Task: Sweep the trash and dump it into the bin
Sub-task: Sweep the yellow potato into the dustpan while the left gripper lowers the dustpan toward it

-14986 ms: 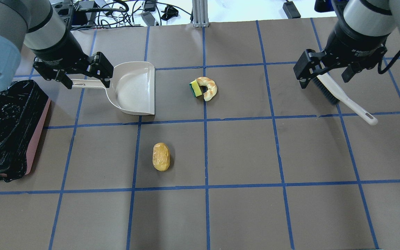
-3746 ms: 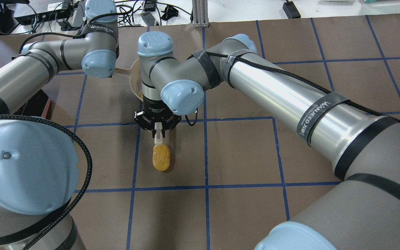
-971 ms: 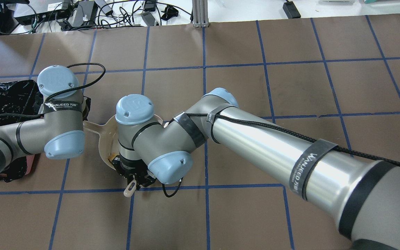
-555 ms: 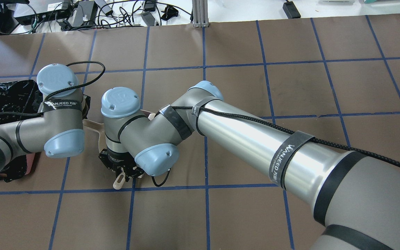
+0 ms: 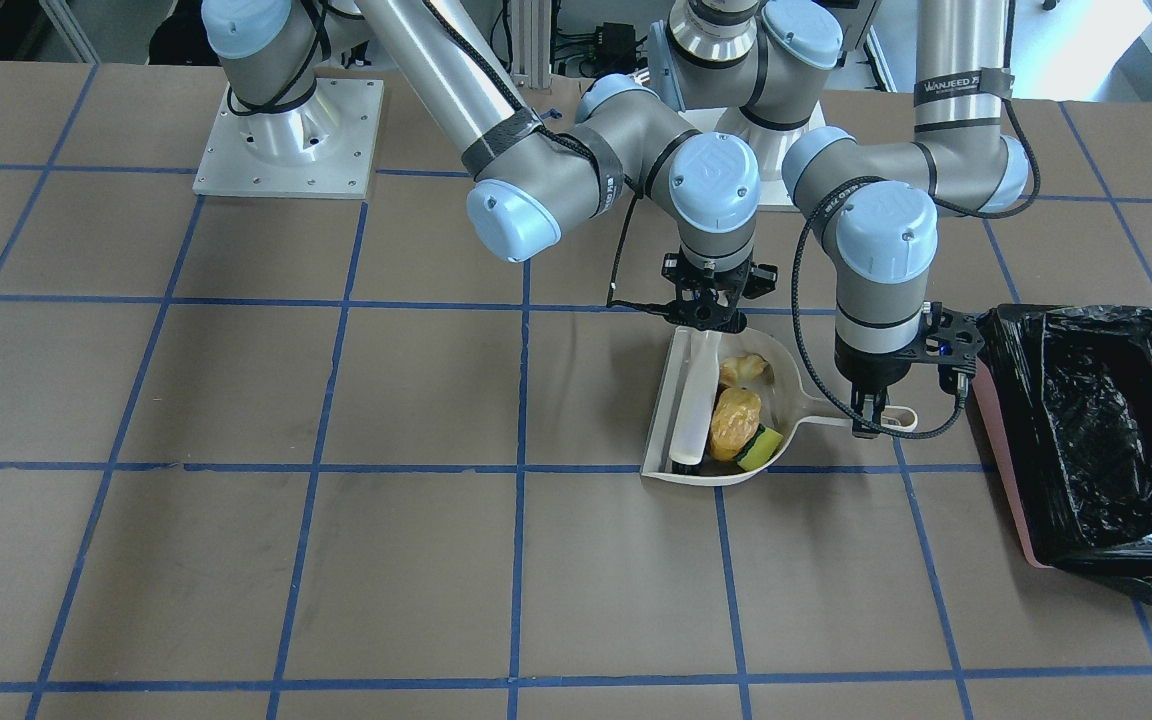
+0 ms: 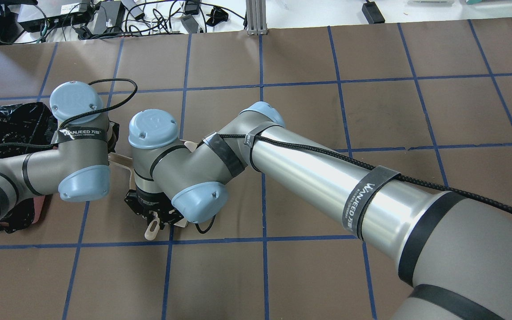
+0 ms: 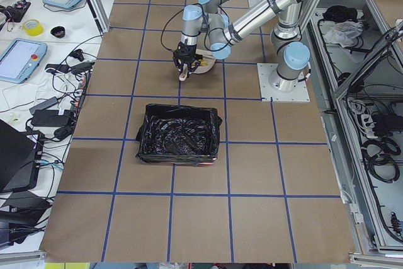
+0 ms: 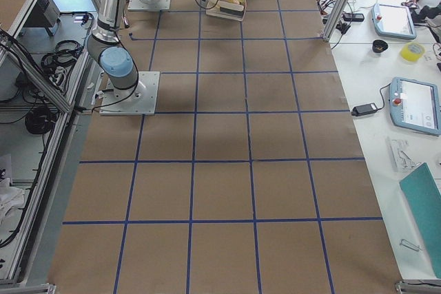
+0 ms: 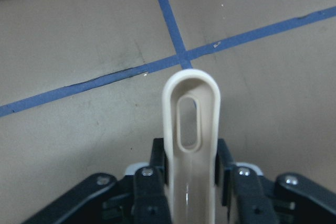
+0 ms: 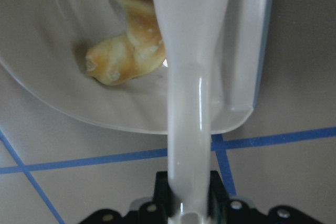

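Observation:
All the trash lies in the beige dustpan (image 5: pixel 766 375): the golden croissant (image 5: pixel 744 371), the amber bread lump (image 5: pixel 734 420) and the yellow-green sponge (image 5: pixel 762 447). My left gripper (image 5: pixel 869 418) is shut on the dustpan's handle (image 9: pixel 191 124), and the pan rests on the table. My right gripper (image 5: pixel 707 318) is shut on the beige brush (image 5: pixel 693 400), which lies across the pan's open front beside the trash. The croissant also shows in the right wrist view (image 10: pixel 126 51) next to the brush's back (image 10: pixel 191 77). The pink bin (image 5: pixel 998 470) with its black bag (image 5: pixel 1086 400) stands just beyond the dustpan's handle.
In the overhead view both arms cover the dustpan; only the brush's handle end (image 6: pixel 151 231) and part of the bin's bag (image 6: pixel 7 129) show. Brown table with blue tape grid; cables and electronics (image 6: pixel 105 13) lie past the far edge.
Earlier the trash lay loose on the table; it now lies in the dustpan. Over the last second the right arm moved the brush a little toward the bin and the left arm moved the pan slightly away from it, then both nearly stopped.

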